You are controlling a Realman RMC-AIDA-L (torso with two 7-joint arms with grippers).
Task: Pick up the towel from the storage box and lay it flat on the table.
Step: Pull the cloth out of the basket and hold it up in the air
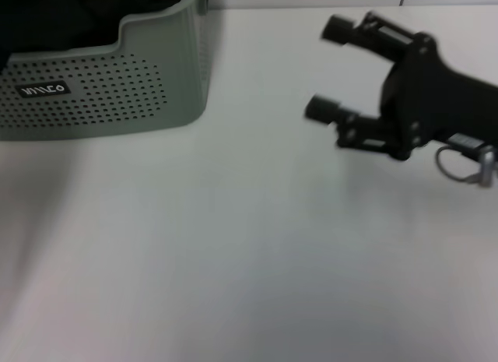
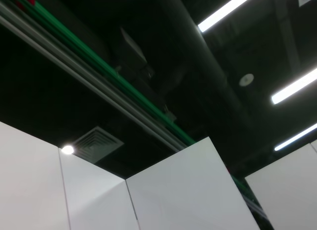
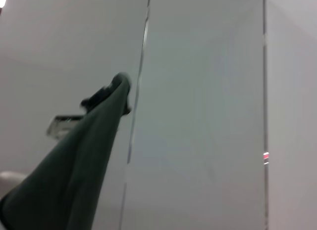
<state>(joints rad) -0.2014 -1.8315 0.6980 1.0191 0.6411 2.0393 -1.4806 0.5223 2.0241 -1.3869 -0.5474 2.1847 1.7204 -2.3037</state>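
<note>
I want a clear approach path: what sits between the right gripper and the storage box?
Nothing: the head view shows only bare table between the open right gripper and the storage box.

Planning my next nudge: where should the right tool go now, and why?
Probably carry the right tool left, toward the towel held by the left gripper. It hangs open and empty above bare table, apart from the box, and the towel hangs dark from the left gripper.
</note>
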